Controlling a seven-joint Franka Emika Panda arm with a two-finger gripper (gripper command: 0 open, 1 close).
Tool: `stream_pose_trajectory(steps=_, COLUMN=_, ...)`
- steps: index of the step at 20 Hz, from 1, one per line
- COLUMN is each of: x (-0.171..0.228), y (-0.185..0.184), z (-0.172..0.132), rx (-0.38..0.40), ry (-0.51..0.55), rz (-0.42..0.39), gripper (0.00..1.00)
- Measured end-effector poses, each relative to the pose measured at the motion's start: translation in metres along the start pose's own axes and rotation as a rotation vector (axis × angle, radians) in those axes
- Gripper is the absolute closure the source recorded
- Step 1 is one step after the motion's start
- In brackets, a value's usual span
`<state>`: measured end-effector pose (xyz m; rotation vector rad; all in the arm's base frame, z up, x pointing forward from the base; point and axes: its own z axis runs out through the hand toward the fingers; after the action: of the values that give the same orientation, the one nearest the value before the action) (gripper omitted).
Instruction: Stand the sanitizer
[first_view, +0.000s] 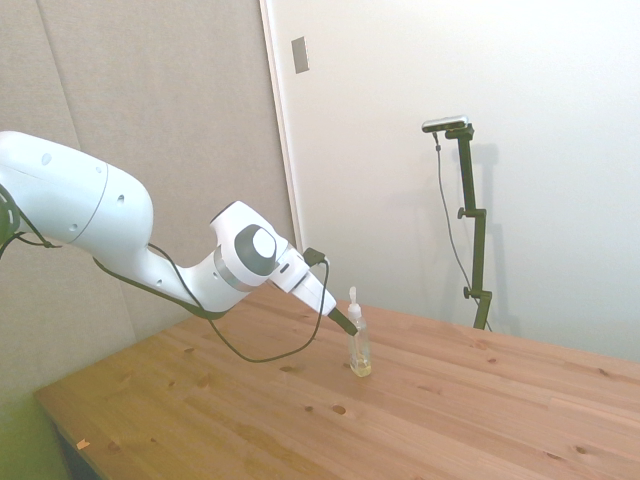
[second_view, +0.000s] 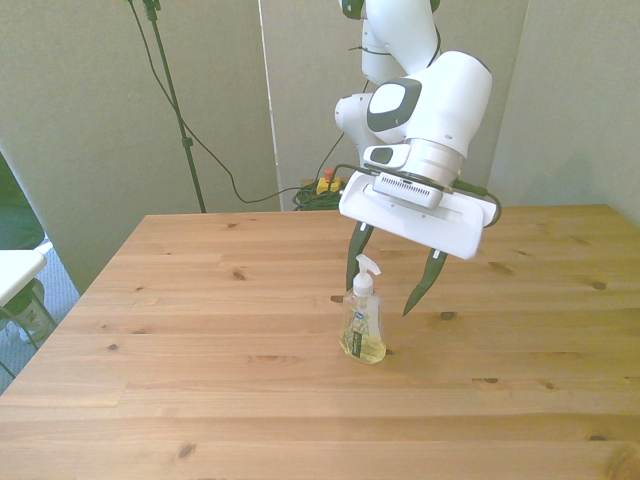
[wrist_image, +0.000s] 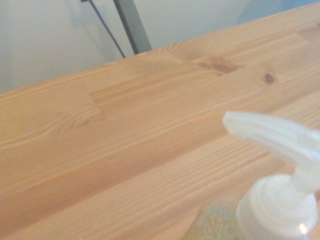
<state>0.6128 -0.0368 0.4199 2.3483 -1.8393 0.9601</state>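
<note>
The sanitizer (second_view: 362, 322) stands upright on the wooden table (second_view: 200, 300), a slim clear bottle with yellowish liquid, a white label and a white pump top. It shows in the side view as the sanitizer (first_view: 358, 340) near the table's middle. My gripper (second_view: 392, 280) is open, its two dark fingers spread wide. One finger (second_view: 358, 245) sits just behind the pump; the other finger (second_view: 425, 282) hangs toward the front view's right, apart from the bottle. The pump top (wrist_image: 277, 170) shows in the wrist view's lower right corner, close up and blurred.
Bare pine table (first_view: 480, 410) surrounds the bottle on all sides. A bundle of cables (second_view: 320, 188) lies on the floor beyond the far edge. A white surface (second_view: 18, 272) juts in at the front view's left edge.
</note>
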Motion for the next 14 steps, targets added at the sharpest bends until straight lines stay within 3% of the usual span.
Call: stream_pose_trajectory(steps=14, x=-0.038, y=0.054, z=-0.068, rx=-0.250, ry=-0.451, rz=-0.386, gripper=0.00)
